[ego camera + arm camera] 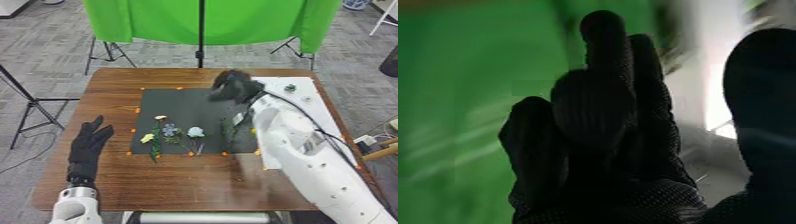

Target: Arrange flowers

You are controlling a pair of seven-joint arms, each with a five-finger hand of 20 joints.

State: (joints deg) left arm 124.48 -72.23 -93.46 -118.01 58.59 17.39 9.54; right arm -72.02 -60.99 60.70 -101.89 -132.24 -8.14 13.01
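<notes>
Flowers, right of left robot hand

- I can read no text, label or brand on the dark mat or beside it.
- I can make out no number or sign around that mat or farther off from it, either.

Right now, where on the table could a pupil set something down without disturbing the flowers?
Two patches look bare: the dark mat beyond the flowers, on its far left; and the brown table between mat and near edge. Crowded: the mat's near half, where flowers lie close together. The right hand is over its far right.
</notes>
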